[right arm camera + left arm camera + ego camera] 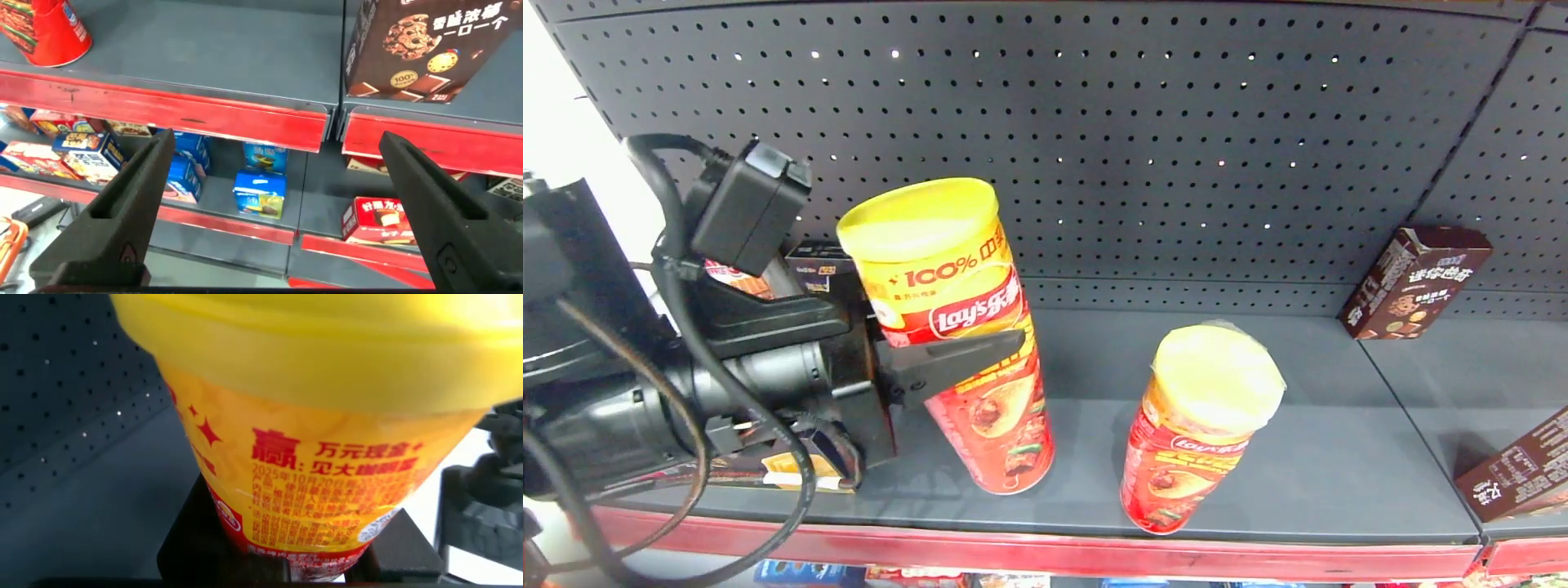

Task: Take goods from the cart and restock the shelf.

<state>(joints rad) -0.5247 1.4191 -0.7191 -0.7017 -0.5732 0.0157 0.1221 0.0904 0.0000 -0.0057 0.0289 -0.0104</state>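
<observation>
Left hand (pixel 990 343) reaches level, clamped round a can (pixel 935 245); right hand (pixel 278 140) has fingers spread wide.

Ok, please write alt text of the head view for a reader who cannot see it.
The left claw grips a yellow-lidded chip can at a dark shelf. A second can stands to its right, and two brown boxes sit farther right.

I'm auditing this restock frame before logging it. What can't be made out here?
Head view: the left gripper's far finger, hidden behind the held can.
Head view: boxes behind the left arm, mostly covered by it.
Head view: brown box, cut off by the right edge.
Left wrist view: the held can's lower end, hidden by the gripper's black parts.
Right wrist view: cookie box, cut off by the top edge.
</observation>
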